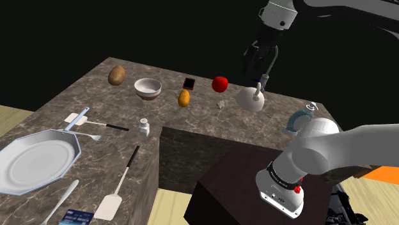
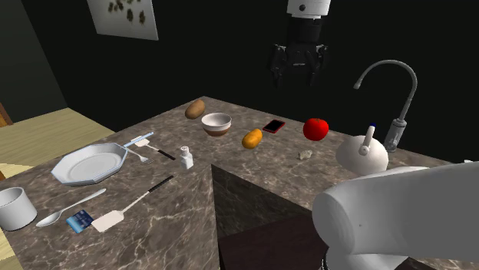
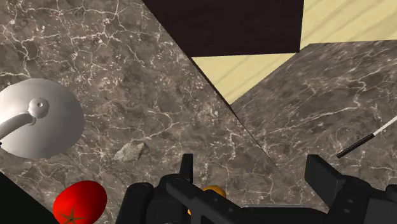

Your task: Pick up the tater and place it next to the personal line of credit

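Arm (image 1: 332, 150) reaching high, fingers (image 3: 324, 177) spread apart, empty, pointing down over stone counter (image 1: 192, 118)

On the marble counter (image 1: 83, 89), by count: one brown potato (image 1: 116, 75), one orange-yellow oval fruit or vegetable (image 1: 184, 98), one red tomato (image 1: 220, 83). One bowl (image 1: 148, 89), one octagonal pan with a blue handle, one white cup (image 2: 14, 209), one white kettle (image 1: 250, 100), one small shaker (image 1: 143, 128). Of cutlery four pieces: one fork, one spoon, two black-handled white spatulas (image 1: 110, 206). One blue card (image 1: 77, 217), one phone in red case (image 1: 188, 83), one small grey lump (image 1: 221, 103) of unclear kind. One curved faucet (image 2: 397, 132). One picture (image 2: 123, 15) on the wall.
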Controlling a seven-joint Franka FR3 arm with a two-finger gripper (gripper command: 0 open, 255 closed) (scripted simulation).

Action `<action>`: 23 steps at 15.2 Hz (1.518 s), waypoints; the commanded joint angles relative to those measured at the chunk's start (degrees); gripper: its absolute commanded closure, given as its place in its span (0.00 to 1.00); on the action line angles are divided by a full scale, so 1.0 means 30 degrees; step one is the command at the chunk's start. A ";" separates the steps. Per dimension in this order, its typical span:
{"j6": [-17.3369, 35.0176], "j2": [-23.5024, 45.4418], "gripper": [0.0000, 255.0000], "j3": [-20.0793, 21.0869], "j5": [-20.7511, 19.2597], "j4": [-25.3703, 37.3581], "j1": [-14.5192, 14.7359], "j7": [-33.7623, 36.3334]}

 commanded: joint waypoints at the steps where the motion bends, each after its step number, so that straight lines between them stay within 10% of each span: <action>1: 0.0000 0.0000 0.00 0.0000 0.0000 0.0000 0.0000 0.0000; 23: 1.1855 1.3738 0.00 0.1349 0.0245 0.2309 -0.1513 0.6468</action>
